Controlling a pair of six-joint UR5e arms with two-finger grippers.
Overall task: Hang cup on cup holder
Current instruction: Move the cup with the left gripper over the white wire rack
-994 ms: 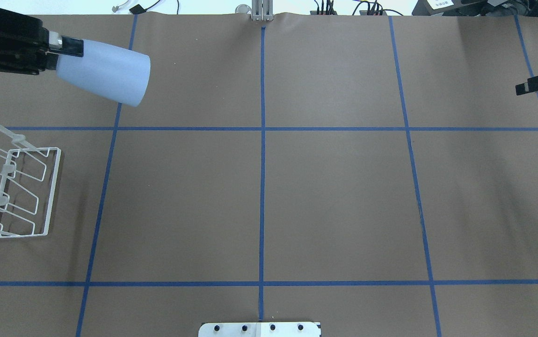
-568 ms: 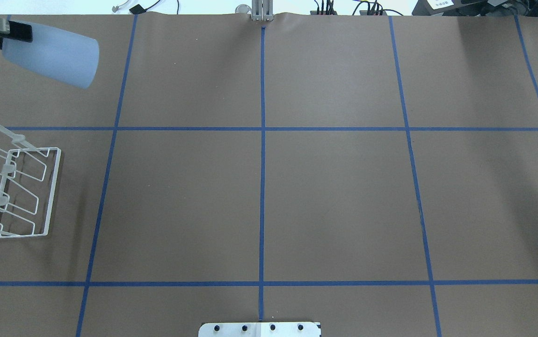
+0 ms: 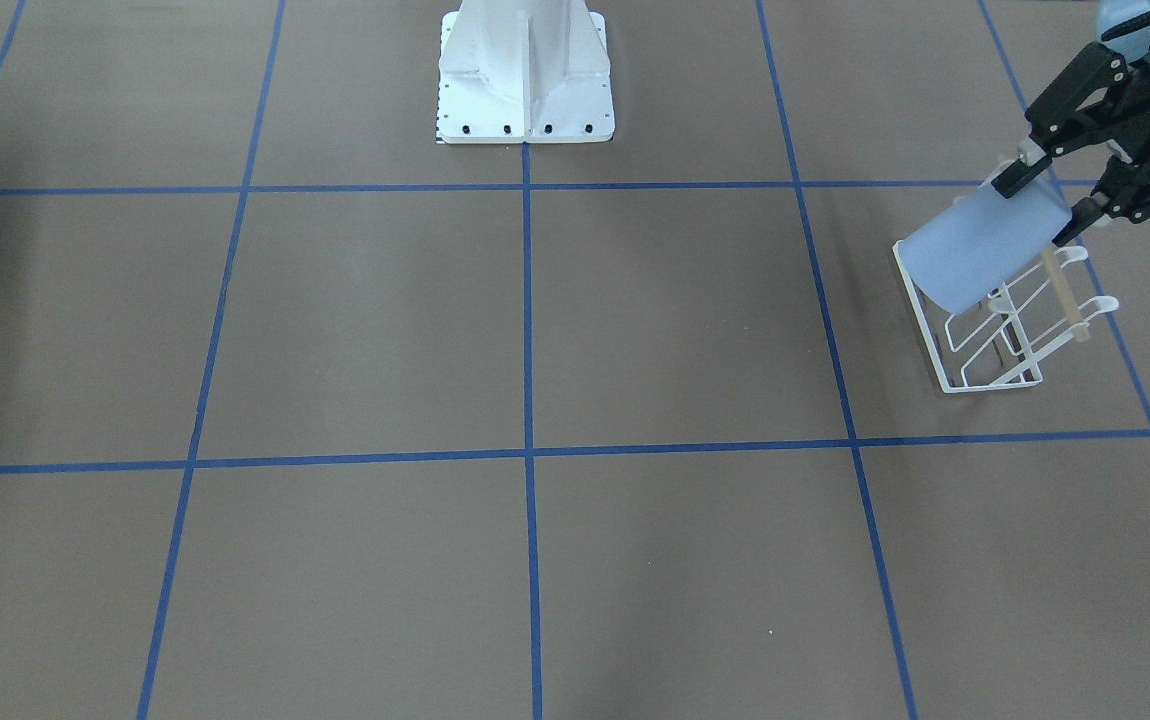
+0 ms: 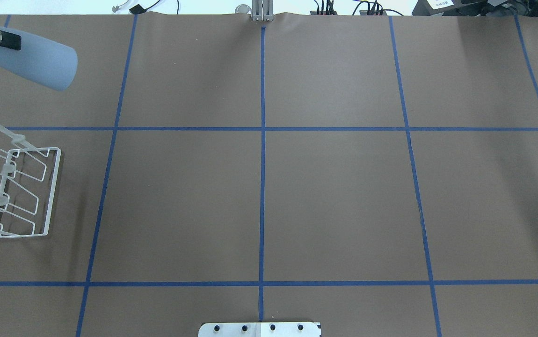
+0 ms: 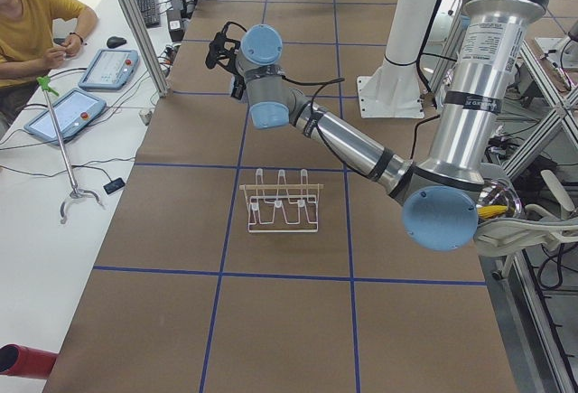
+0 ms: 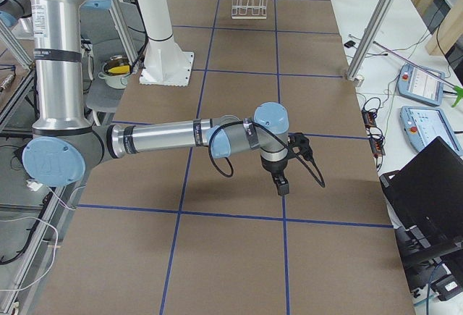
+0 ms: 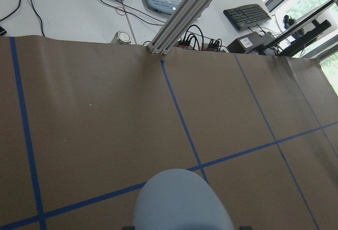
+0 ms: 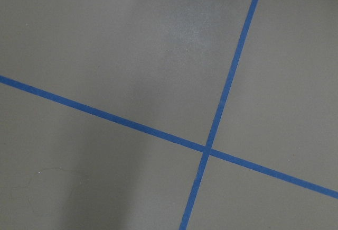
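Grips the pale blue cup by its narrower end with the left gripper, black fingers clamped on opposite sides of the wall. Holds it above the table, tilted, wider end aimed at 4 o'clock in the overhead view and at 8 o'clock in the front-facing one. Seen overhead in the 10 o'clock corner, at 12 o'clock from the white wire cup holder and well apart from it. Overlaps the rack's 11 o'clock end in the front-facing view, with contact impossible to judge from that angle alone. Standing at 9 o'clock of the overhead view, that rack: rectangular base flat on the brown cover, slanted prongs with rounded tips, a light wooden rod across their upper part. At the 6 o'clock edge of the left wrist view, the cup's rounded body; beyond it blue tape lines, an aluminium post and a keyboard. Points the right gripper down over the table near a tape crossing in the exterior right view; cannot tell whether its fingers are apart or together. At 10 o'clock of the exterior left view, seated at a side desk, a person in a yellow shirt.
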